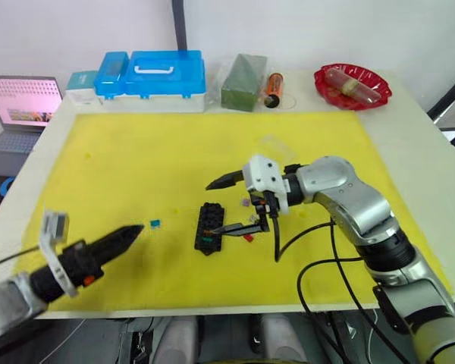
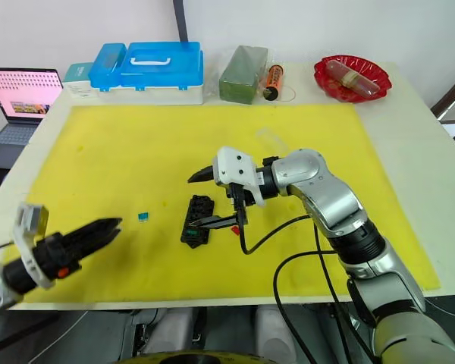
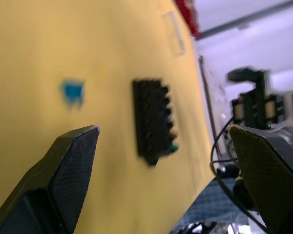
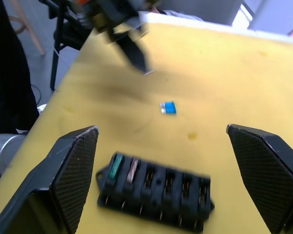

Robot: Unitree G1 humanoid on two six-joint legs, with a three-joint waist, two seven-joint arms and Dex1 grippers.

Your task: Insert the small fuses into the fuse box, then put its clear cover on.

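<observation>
Right wrist view: our right gripper (image 4: 161,180) hangs spread wide over the fuse box (image 4: 156,187), two fuses seated; next we grab the blue fuse (image 4: 169,107) mid-frame, left gripper (image 3: 161,161) also wide open.

The robot's right arm bends at the elbow and reaches leftward across its front, its right gripper (image 1: 224,205) with fingers spread wide apart. The left arm extends forward low, its left gripper (image 1: 129,233) also with fingers parted, holding nothing.

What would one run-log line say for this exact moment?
right hand: open, above fuse box | left hand: open, empty | blue fuse: loose on mat | box: green fuse seated
</observation>
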